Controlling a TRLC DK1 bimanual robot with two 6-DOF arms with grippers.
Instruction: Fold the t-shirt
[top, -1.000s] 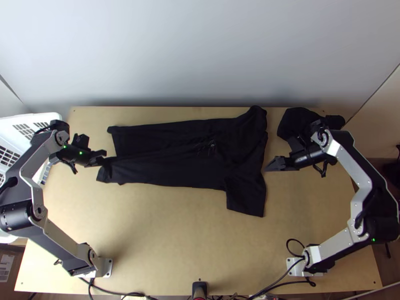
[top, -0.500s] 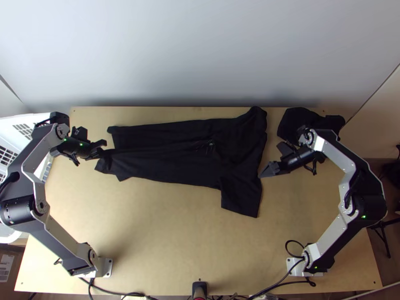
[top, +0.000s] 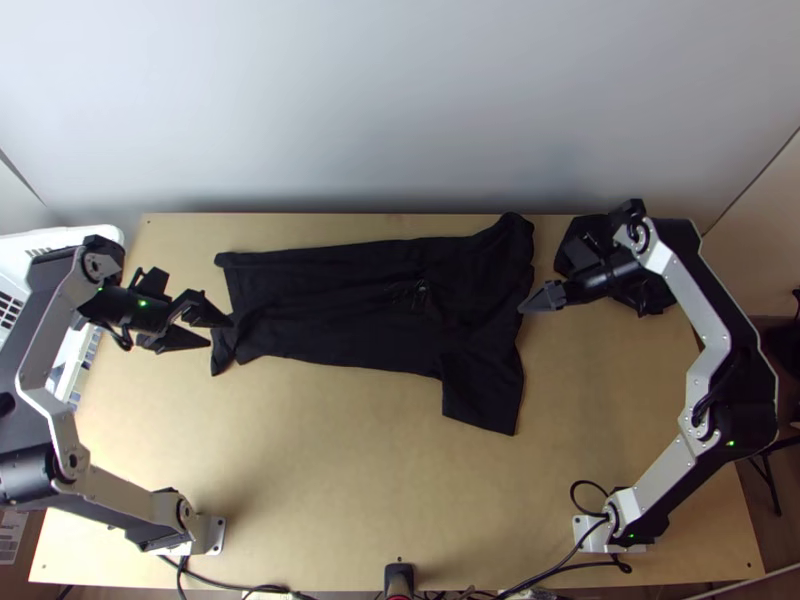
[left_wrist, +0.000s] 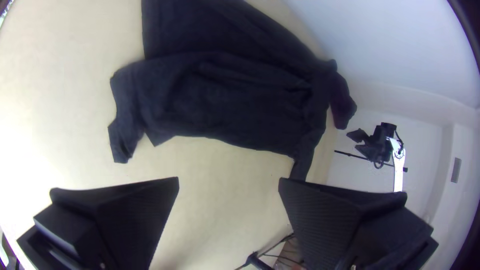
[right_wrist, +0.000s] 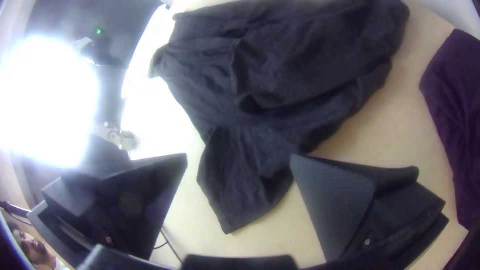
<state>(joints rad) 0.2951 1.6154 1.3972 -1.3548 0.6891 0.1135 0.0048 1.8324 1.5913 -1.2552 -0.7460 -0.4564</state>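
Seen from above, with twelve o'clock toward the one pale wall (top: 400, 110), one black t-shirt (top: 340, 325) lies lengthwise on the one light wooden table (top: 350, 480), at twelve from the table's middle. It is loosely spread, with one long ridge along the body, the cloth rumpled at its two o'clock corner, and one short sleeve (top: 485, 395) angling out toward four or five o'clock. At its eight o'clock end, one narrow corner juts out in a crooked little flap. There are two grippers, one at either end. The left gripper (top: 220, 334) is at the shirt's nine o'clock end, its two black fingers set wide apart and grasping nothing. The right gripper (top: 522, 307) is by the three o'clock edge, also released; its own wrist view shows its two fingers well apart, with the sleeve beyond and between their tips. Neither gripper touches the cloth. Farther out at three lies one bunched dark purple cloth (right_wrist: 455, 85), partly under the right arm. One white perforated plastic basket (top: 70, 237) stands at nine, behind the left arm.
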